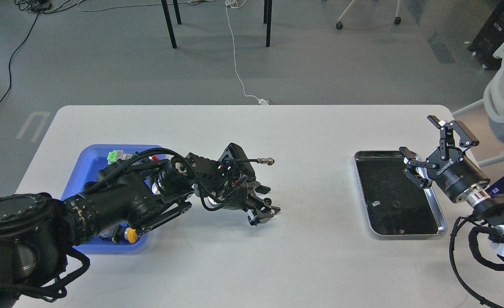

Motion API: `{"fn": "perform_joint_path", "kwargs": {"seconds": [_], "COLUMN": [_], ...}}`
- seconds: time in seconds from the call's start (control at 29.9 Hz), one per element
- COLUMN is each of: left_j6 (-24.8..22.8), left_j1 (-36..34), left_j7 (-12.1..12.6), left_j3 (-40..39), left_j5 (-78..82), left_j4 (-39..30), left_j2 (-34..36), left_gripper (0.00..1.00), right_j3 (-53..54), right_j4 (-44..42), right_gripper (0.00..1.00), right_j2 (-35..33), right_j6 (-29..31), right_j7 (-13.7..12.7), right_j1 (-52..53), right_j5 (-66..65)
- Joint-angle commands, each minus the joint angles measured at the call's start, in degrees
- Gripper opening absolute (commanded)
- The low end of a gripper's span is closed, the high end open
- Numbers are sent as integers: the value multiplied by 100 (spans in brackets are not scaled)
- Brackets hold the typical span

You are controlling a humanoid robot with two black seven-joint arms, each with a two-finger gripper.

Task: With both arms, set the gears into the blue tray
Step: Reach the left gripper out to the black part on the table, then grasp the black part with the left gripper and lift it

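Your blue tray (90,159) sits at the table's left, mostly hidden under the left arm (119,201). One gear (393,205), a tiny dark toothed disc, lies flat in the silver tray on the right, well apart from the blue one.

White desk (312,128) spread out in front of me, and on its right side a silver metal tray (442,218) with a black lining, a few small bits lying on it. Past the desk, grey floor (106,64), a white cable (235,55) trailing toward the desk edge, dark chair legs (169,23), black cables (10,64) at left.
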Motion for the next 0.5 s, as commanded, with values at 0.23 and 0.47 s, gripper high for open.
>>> {"fn": "perform_joint_path", "kwargs": {"seconds": [0.23, 0.47], "left_j6": [167, 167], "left_j1": [19, -280], "left_j7": [0, 0], "left_j3": [-16, -262], "left_j5": [0, 0], "left_j4": [-70, -895], "left_j2": [113, 1043], "left_gripper": [12, 14], "right_j3": [0, 0], "right_j4": [5, 6], "right_gripper": [99, 99], "right_j2": [-2, -2], "right_j6": [-3, -11], "right_j7": [0, 0], "right_j1": [-8, -8], "right_j5": [-1, -1]}}
